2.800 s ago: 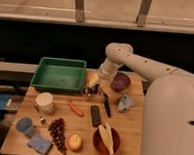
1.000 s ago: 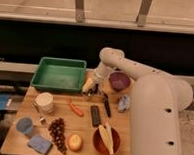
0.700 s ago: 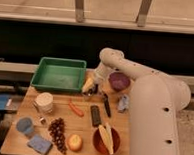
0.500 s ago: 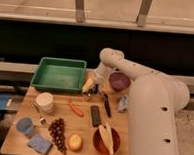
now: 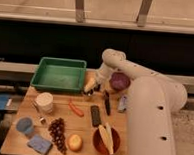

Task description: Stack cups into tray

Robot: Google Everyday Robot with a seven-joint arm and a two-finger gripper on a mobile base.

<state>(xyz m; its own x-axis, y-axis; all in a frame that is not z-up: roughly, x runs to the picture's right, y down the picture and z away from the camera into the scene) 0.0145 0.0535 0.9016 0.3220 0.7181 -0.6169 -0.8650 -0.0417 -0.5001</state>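
Hovering just right of the green tray (image 5: 58,77), the claw (image 5: 90,87) stands open.

No writing seems legible on anything, not even the gripper (image 5: 89,87) just beside the tray (image 5: 59,75).

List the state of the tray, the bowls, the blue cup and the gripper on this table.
Tray: empty, no cups in it.
Blue cup: standing at the front left of the table, outside the tray.
Purple bowl: upright, right of the gripper.
Red-brown bowl: upright, holding long pale yellow pieces.
Gripper: open, low beside the tray's near right corner.
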